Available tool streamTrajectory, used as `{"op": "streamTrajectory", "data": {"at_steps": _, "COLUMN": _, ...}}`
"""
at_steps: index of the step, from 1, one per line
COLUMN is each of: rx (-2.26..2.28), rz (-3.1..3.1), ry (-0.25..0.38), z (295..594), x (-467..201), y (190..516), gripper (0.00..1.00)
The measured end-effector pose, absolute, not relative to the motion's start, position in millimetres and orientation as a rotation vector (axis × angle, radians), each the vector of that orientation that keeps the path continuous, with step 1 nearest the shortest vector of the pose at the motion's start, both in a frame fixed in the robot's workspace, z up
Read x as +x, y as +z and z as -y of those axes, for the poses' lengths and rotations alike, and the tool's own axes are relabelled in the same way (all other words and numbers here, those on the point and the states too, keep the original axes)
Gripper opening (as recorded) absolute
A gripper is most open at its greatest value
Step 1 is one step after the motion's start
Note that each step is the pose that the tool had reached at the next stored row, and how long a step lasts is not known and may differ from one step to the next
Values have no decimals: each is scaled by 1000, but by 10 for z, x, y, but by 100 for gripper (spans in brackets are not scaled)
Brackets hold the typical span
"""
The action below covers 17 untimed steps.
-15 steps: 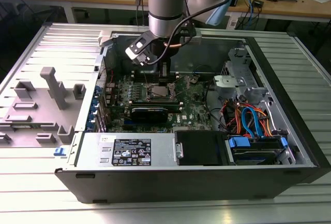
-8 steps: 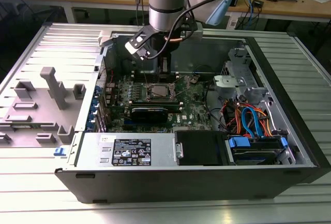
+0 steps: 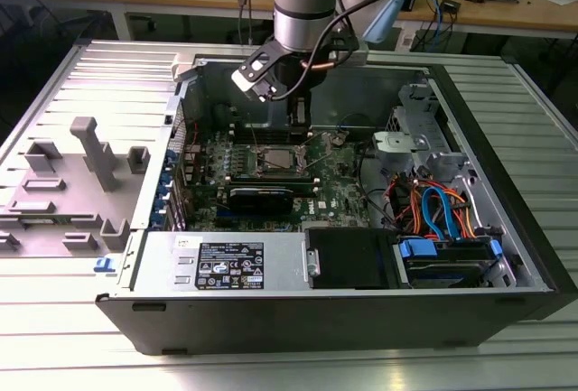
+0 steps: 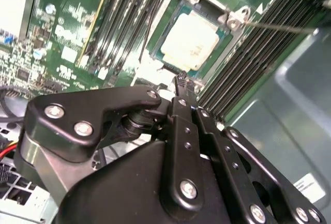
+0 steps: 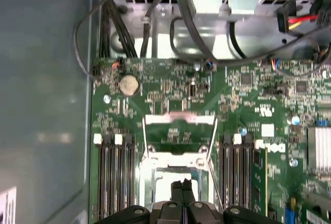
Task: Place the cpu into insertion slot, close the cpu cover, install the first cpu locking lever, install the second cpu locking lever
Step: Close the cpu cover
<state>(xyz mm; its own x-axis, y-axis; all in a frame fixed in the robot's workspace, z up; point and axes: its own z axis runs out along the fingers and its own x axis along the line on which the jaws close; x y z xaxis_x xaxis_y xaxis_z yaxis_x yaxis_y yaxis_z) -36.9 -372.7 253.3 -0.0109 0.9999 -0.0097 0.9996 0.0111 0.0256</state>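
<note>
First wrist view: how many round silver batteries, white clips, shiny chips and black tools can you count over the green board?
round silver battery: 1
white clips: 4
cpu: 1
tool: 1
Total: 7

The cpu point(image 4: 190, 42) sits in the insertion slot point(image 4: 204, 8), close below the end effector point(image 4: 181, 80). The cpu cover point(image 5: 178, 116) stands swung open just beyond the end effector. Memory slots point(image 5: 115, 182) run along both sides of the slot. The motherboard point(image 3: 343, 197) lies inside the computer case point(image 3: 316, 319), which rests on the desk point(image 3: 289, 368).
</note>
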Motion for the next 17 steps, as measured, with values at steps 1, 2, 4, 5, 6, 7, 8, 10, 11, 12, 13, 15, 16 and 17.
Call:
{"op": "streamTrajectory", "data": {"at_steps": 1, "rx": 2192, "rz": -2216, "ry": 17, "z": 3727, "x": -353, "y": 2535, "gripper": 11}}
{"op": "streamTrajectory", "data": {"at_steps": 2, "rx": 2192, "rz": -2216, "ry": 17, "z": 3727, "x": -345, "y": 2542, "gripper": 11}}
{"op": "streamTrajectory", "data": {"at_steps": 4, "rx": 2192, "rz": -2216, "ry": 17, "z": 3727, "x": -335, "y": 2591, "gripper": 11}}
{"op": "streamTrajectory", "data": {"at_steps": 5, "rx": 2192, "rz": -2216, "ry": 17, "z": 3727, "x": -332, "y": 2605, "gripper": 11}}
{"op": "streamTrajectory", "data": {"at_steps": 6, "rx": 2192, "rz": -2216, "ry": 17, "z": 3727, "x": -327, "y": 2611, "gripper": 11}}
{"op": "streamTrajectory", "data": {"at_steps": 7, "rx": 2192, "rz": -2216, "ry": 17, "z": 3727, "x": -323, "y": 2610, "gripper": 11}}
{"op": "streamTrajectory", "data": {"at_steps": 8, "rx": 2192, "rz": -2216, "ry": 17, "z": 3727, "x": -323, "y": 2611, "gripper": 11}}
{"op": "streamTrajectory", "data": {"at_steps": 10, "rx": 2192, "rz": -2216, "ry": 17, "z": 3727, "x": -316, "y": 2611, "gripper": 11}}
{"op": "streamTrajectory", "data": {"at_steps": 11, "rx": 2192, "rz": -2216, "ry": 17, "z": 3727, "x": -315, "y": 2611, "gripper": 11}}
{"op": "streamTrajectory", "data": {"at_steps": 12, "rx": 2192, "rz": -2216, "ry": 17, "z": 3727, "x": -314, "y": 2611, "gripper": 11}}
{"op": "streamTrajectory", "data": {"at_steps": 13, "rx": 2192, "rz": -2217, "ry": 17, "z": 3727, "x": -311, "y": 2611, "gripper": 11}}
{"op": "streamTrajectory", "data": {"at_steps": 15, "rx": 2192, "rz": -2216, "ry": 17, "z": 3727, "x": -304, "y": 2611, "gripper": 11}}
{"op": "streamTrajectory", "data": {"at_steps": 16, "rx": 2192, "rz": -2216, "ry": 17, "z": 3727, "x": -298, "y": 2611, "gripper": 11}}
{"op": "streamTrajectory", "data": {"at_steps": 17, "rx": 2192, "rz": -2216, "ry": 17, "z": 3727, "x": -295, "y": 2611, "gripper": 11}}
